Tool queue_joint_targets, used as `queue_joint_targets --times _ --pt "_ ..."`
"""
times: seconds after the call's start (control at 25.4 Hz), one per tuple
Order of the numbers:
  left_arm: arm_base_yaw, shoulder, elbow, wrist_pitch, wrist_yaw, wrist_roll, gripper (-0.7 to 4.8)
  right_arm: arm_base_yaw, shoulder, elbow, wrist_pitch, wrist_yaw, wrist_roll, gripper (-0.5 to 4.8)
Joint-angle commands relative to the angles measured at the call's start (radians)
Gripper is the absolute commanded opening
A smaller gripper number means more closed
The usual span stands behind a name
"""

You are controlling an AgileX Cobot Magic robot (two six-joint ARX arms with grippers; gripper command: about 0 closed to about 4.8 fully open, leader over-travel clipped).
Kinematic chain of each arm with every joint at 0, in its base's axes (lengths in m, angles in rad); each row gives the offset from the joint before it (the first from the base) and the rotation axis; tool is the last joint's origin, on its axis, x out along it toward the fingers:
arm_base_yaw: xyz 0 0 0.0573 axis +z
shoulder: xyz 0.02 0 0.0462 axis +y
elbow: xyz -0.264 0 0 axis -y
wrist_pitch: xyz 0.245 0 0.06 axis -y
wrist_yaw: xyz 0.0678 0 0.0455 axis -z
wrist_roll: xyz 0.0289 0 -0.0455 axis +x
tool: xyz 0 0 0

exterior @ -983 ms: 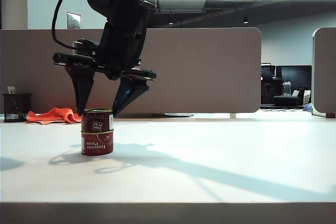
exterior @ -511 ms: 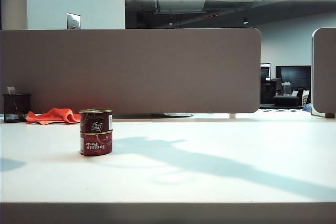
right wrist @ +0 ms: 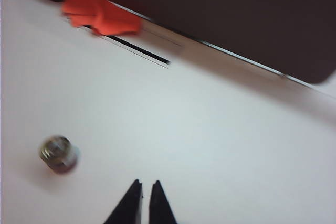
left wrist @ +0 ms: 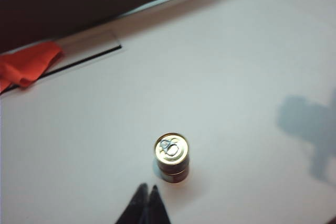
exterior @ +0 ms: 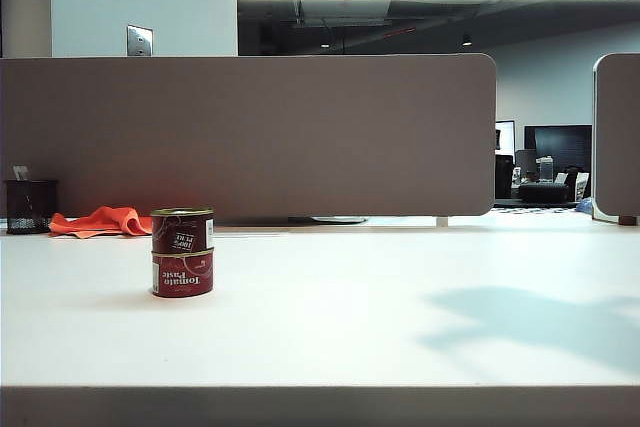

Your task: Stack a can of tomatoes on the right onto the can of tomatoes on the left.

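Two red tomato paste cans stand stacked on the white table, left of the middle. The upper can (exterior: pixel 183 230) sits squarely on the lower can (exterior: pixel 183 274). In the left wrist view the upper can's gold lid (left wrist: pixel 171 148) faces up over the lower can (left wrist: pixel 174 174). My left gripper (left wrist: pixel 147 188) hangs shut and empty high above the table. My right gripper (right wrist: pixel 146 183) is high above the table, its fingers drawn together to a thin slit, empty. The stack (right wrist: pixel 59 153) lies blurred well off to its side. Neither gripper shows in the exterior view.
An orange cloth (exterior: pixel 100 219) and a black mesh cup (exterior: pixel 30 205) lie at the table's back left, against the grey partition (exterior: pixel 250 132). An arm's shadow (exterior: pixel 530 322) falls on the table at the right.
The right gripper, open around the upper can a second ago, has risen out of the exterior view and closed. Its shadow has slid to the right. The stacked cans have stayed put.
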Motion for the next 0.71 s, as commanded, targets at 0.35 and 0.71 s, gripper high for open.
queue_joint_targets --times 0.35,0.71 --pt "-0.023 -0.230 -0.241 0.106 -0.037 -0.046 -0.04 0.000 -0.845 -0.805 0.207 0.278 0.058 0.40" --pt "-0.023 -0.196 -0.468 0.344 -0.052 -0.158 -0.05 0.002 -1.299 -1.347 0.528 0.270 0.057 0.31"
